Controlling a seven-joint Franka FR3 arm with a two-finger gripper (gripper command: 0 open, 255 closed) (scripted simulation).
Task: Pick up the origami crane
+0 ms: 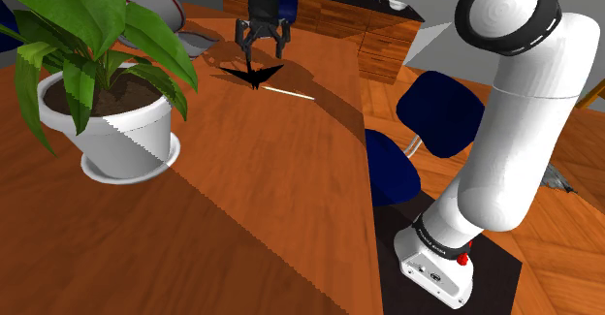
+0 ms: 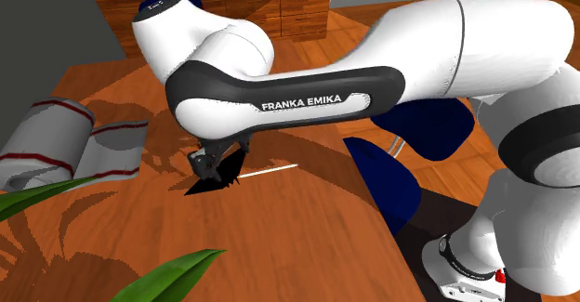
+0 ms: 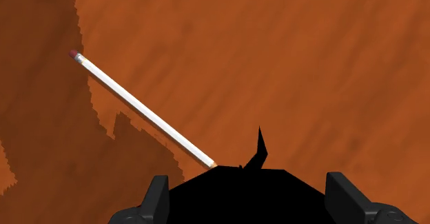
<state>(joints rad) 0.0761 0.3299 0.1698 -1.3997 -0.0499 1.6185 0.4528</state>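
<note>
The origami crane [image 1: 254,73] is a flat black folded shape lying on the wooden table [image 1: 242,168]. My black gripper [image 1: 264,51] hangs just over it, pointing down, with its fingers open. In the wrist view the crane [image 3: 238,188] lies between the two fingertips [image 3: 158,198], which stand apart on either side of it; one pointed tip sticks out beyond them. From the second exterior view the gripper [image 2: 219,164] sits under the forearm, with the crane [image 2: 210,183] directly below it.
A white pencil [image 3: 141,109] with a red end lies right beside the crane. A potted plant [image 1: 121,134] stands at the shoulder view's left. Grey rolls with red stripes [image 2: 46,142] lie behind. Blue chairs [image 1: 436,114] stand past the table edge.
</note>
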